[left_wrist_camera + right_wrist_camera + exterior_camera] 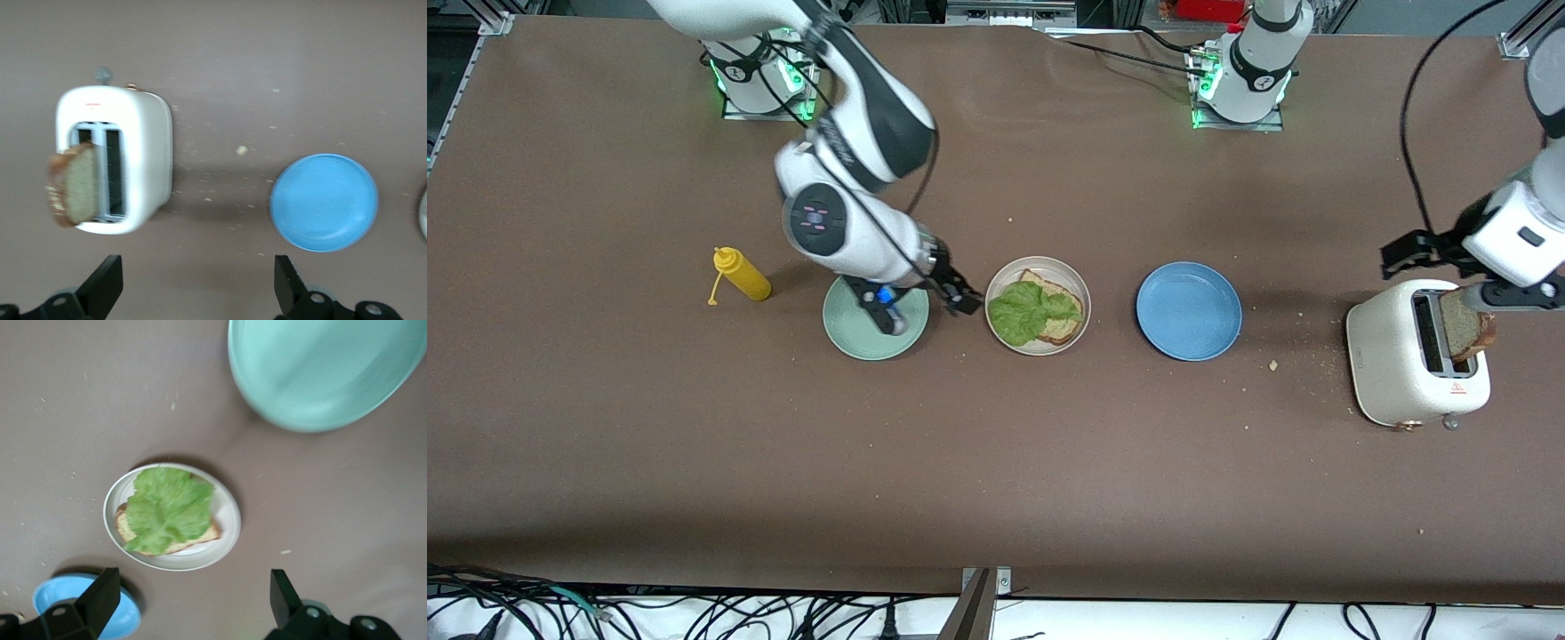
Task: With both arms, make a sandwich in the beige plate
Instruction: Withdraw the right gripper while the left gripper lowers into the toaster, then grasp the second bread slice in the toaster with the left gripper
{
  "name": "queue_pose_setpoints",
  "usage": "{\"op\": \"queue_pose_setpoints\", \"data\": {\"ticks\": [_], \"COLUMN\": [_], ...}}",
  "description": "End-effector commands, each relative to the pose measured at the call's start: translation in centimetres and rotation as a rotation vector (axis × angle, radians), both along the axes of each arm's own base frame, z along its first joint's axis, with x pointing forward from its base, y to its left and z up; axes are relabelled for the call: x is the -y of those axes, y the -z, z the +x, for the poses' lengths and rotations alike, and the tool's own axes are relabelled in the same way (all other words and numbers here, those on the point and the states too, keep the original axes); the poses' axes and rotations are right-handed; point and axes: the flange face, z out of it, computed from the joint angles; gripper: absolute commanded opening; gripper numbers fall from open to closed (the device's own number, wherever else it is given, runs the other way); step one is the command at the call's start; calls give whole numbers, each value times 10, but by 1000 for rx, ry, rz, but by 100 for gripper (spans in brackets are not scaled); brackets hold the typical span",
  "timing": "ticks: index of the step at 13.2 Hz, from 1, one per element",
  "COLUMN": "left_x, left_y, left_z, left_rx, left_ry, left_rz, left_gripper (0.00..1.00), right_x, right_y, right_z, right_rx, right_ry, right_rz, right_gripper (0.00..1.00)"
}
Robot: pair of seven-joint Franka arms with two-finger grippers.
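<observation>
**Half-built sandwich waited for its top slice**

A brown table filled the front view, both arm bases standing along the upper edge of the frame. At the centre sat the beige plate [1083, 293], carrying one slice of bread [1062, 331] with the lettuce leaf [1030, 311] spread over most of it, so the filling lay ready to be covered. A mint green plate [863, 342] lay beside it toward the right arm's end, and a blue plate [1189, 310] toward the left arm's end; neither held anything.

The right gripper [963, 298] was moving well above the table, between the mint green plate and the beige plate, fingers apart and gripping nothing, apparently having nothing more to place there.

The second slice [1469, 324] stood upright in a slot of the white toaster [1396, 373] near the left arm's end, poking well above the top where fingers could pinch it. The left gripper [198, 270] hovered over the table by the toaster, fingers spread wide and empty, probably lined up for that slice. A yellow squeeze bottle [741, 274] lay near the mint green plate, untouched.
</observation>
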Motion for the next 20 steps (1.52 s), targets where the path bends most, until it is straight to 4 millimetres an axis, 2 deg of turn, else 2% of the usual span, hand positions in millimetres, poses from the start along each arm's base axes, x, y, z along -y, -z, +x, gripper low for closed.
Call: {"op": "queue_pose_setpoints", "data": {"ticks": [1, 3, 5, 6, 10, 11, 12, 14, 17, 20], "left_x": [-73, -131, -163, -171, -176, -175, -174, -194, -196, -195], "left_y": [20, 49, 81, 97, 149, 157, 159, 161, 158, 142], "left_z": [11, 18, 20, 19, 10, 7, 6, -4, -4, -5], "left_rx": [20, 44, 42, 30, 15, 11, 2, -10, -5, 1], "left_ry": [79, 132, 101, 82, 74, 84, 109, 165, 157, 142], "left_rz": [24, 10, -51, -73, -81, -76, -80, -87, -93, -89], "left_gripper": [100, 100, 100, 100, 100, 83, 49, 2, 0, 0], "right_x": [79, 148, 226, 258, 376, 401, 412, 420, 432, 431], "right_y": [-52, -80, -97, -106, -131, -133, -134, -138, -136, -135], "right_z": [6, 19, 35, 40, 46, 46, 45, 44, 36, 38], "right_rx": [29, 69, 101, 141, 248, 264, 272, 276, 267, 270], "right_ry": [-169, -255, -292, -378, -658, -718, -752, -741, -740, -745], "right_rz": [-48, -94, -110, -115, -137, -131, -124, -131, -129, -138], "right_gripper": [100, 100, 100, 100, 100, 100, 100, 100, 99, 99]}}
